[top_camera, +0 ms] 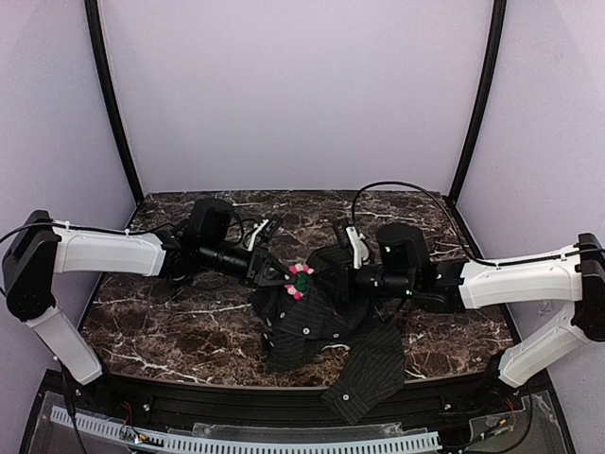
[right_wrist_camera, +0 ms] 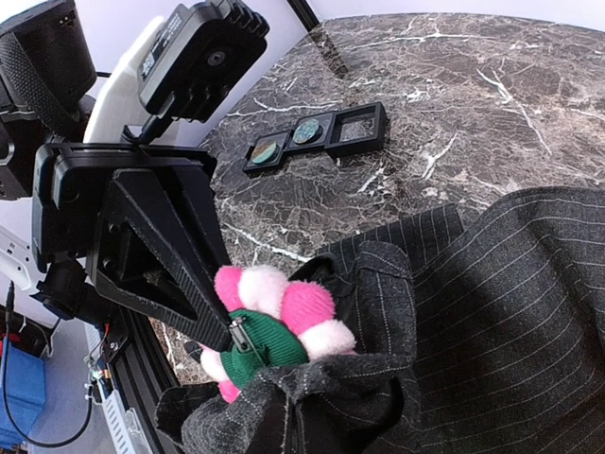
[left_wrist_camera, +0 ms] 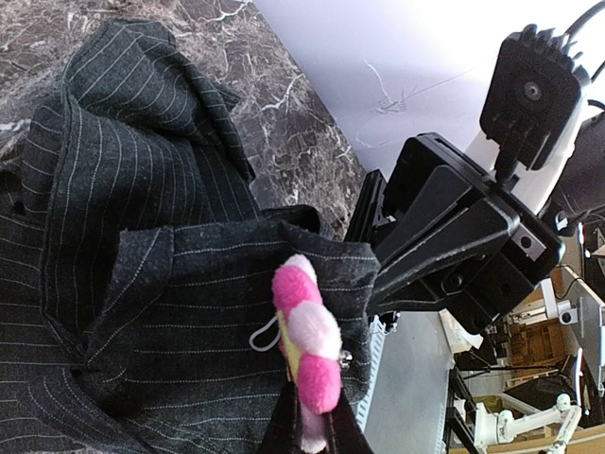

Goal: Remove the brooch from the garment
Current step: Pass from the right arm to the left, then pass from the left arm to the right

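Top external view: brooch [top_camera: 300, 281] sits on the dark shirt [top_camera: 321, 331] at the centre of the surface [top_camera: 170, 322]. Left wrist view: right claw [left_wrist_camera: 374, 303] is clamped on the shirt's fabric edge. Right wrist view: left claw [right_wrist_camera: 234, 339] pinches the brooch.

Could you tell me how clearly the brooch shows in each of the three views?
Top external: the brooch is small, evenly lit. Left wrist: it is close, edge-on, slightly soft. Right wrist: sharpest, petals and green centre clear.
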Available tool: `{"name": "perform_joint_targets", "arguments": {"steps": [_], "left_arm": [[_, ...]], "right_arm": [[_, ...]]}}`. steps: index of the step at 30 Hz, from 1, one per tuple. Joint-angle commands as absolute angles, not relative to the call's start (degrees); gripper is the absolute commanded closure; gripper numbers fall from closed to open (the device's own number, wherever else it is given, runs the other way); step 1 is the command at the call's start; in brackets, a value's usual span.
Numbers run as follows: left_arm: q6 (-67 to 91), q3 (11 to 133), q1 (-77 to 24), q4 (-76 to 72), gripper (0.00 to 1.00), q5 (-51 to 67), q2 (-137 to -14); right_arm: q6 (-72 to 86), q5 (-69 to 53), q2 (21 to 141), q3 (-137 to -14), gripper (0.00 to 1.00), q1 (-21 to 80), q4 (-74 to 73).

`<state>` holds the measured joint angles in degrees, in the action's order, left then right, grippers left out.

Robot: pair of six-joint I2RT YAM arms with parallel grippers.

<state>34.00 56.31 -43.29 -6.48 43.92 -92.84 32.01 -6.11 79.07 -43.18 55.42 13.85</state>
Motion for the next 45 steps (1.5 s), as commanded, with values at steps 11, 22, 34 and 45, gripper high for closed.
{"name": "perform_joint_targets", "arguments": {"steps": [11, 22, 34, 45], "left_arm": [[26.0, 57.6, -43.9, -4.0, 0.99, 48.1, -93.0], [24.7, 57.7, -44.0, -6.3, 0.99, 53.2, -92.3], [24.4, 57.6, -44.5, -6.5, 0.99, 53.5, -91.4], [24.6, 57.9, -45.0, -6.2, 0.99, 52.0, -91.1]], "right_arm": [[25.1, -22.0, 68.2, -38.9, 0.23, 50.1, 13.8], [18.9, -40.6, 78.4, -42.9, 0.12, 47.2, 13.6], [24.0, -46.4, 85.1, -43.2, 0.54, 47.2, 23.4], [25.6, -45.3, 87.7, -43.7, 0.83, 47.3, 24.7]]}}
